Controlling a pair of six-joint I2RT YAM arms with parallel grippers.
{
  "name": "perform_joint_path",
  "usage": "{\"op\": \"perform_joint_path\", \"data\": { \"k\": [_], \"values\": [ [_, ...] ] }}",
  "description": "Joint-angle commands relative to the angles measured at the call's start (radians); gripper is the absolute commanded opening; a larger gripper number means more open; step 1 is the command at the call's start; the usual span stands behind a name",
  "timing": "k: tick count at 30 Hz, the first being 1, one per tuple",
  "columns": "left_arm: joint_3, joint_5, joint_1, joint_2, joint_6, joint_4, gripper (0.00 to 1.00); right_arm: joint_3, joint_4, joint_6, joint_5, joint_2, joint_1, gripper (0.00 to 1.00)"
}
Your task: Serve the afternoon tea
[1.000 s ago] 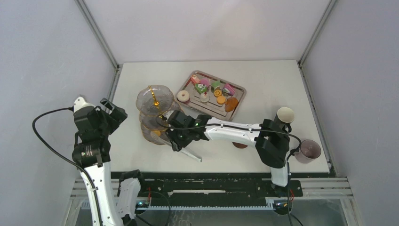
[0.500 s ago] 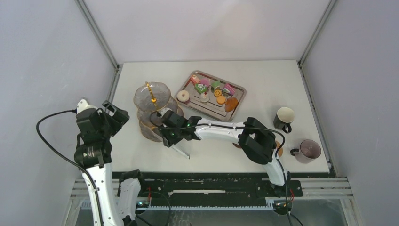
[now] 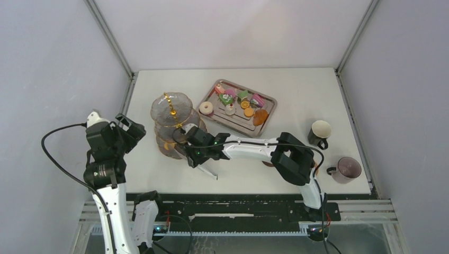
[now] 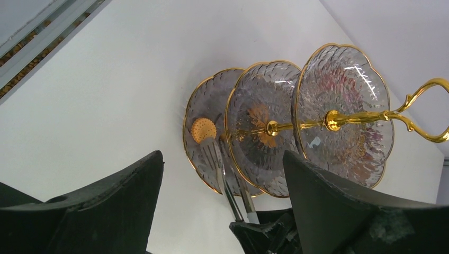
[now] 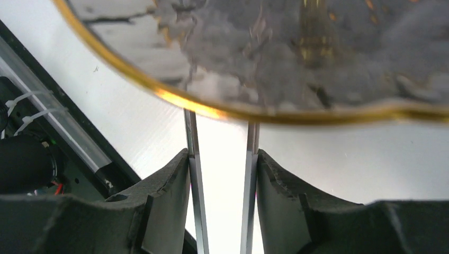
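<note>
- Gripping the long metal tongs (image 5: 191, 143) with the right gripper (image 5: 222, 159) — one black finger pressed against the outside of each steel arm, the two arms apart with pale table showing between them.
- Reaching with the tongs under the gold rim of the three-tier clear glass stand (image 5: 185, 103), towards its lowest plate; tips hidden in the right wrist view by the plate above.
- Lying on that lowest plate, right at the tong tips in the left wrist view: one orange round cookie (image 4: 203, 128); touching the tips or just apart, cannot tell.
- Standing upright at the left of the white table (image 3: 296, 90): the stand, with a gold pole through its three scalloped plates.
- Hanging to the left of the stand, apart from it: the left gripper (image 3: 132, 129), fingers spread wide and holding nothing.
- Resting on the rectangular steel tray (image 3: 237, 119), behind and to the right of the stand: small colourful cakes (image 3: 227, 98), orange round cookies (image 3: 249, 111) and a white ring donut (image 3: 206, 108).
- Sitting at the table's right side: two cups (image 3: 320, 131) — one dark with a pale inside, one mauve nearer the front edge.
- Peeking out beneath the right arm: a brown round coaster (image 3: 270, 164), partly hidden.
</note>
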Motion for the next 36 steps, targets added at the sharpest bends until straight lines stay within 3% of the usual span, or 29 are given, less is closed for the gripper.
{"op": "perform_joint_path", "data": {
  "k": [1,5,11,20,29,36],
  "values": [
    [0.067,-0.038,-0.023,0.006,0.061,0.001,0.88,-0.031,0.013,-0.011,-0.009,-0.152,0.001,0.51],
    [0.145,-0.124,-0.034,0.010,0.106,-0.039,0.91,-0.111,-0.008,-0.049,-0.006,-0.266,0.003,0.49],
    [0.169,-0.105,-0.034,0.023,0.123,-0.032,0.91,-0.259,-0.100,-0.085,0.023,-0.430,-0.019,0.34],
    [0.178,-0.119,-0.035,0.036,0.121,-0.017,0.92,-0.401,-0.238,-0.080,0.104,-0.643,-0.161,0.30],
    [0.172,-0.088,-0.034,0.043,0.115,-0.002,0.92,-0.377,-0.251,-0.116,0.139,-0.548,-0.489,0.35],
    [0.166,-0.082,-0.033,0.054,0.120,0.010,0.92,-0.245,-0.267,-0.157,0.104,-0.395,-0.592,0.43]
  ]
}}
